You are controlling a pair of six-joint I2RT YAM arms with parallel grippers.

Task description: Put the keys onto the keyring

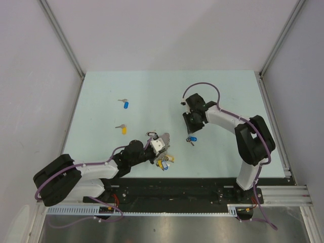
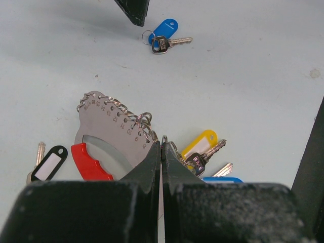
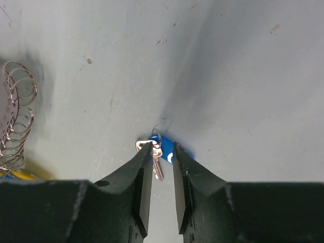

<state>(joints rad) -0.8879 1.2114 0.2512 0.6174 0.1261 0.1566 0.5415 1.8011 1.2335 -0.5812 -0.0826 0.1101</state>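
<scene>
A black-rimmed tag (image 2: 49, 164) lies on the pale table (image 2: 253, 91); seemingly flat.

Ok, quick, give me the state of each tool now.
Left tool: closed, pinching the edge of the keyring.
Right tool: open, just above the blue-tagged key, not gripping it.

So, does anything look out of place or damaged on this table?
Nothing damaged or spilled. Three keys lie loose, away from the keyring: one blue key, one yellow key, and a second blue key nearer it.
</scene>
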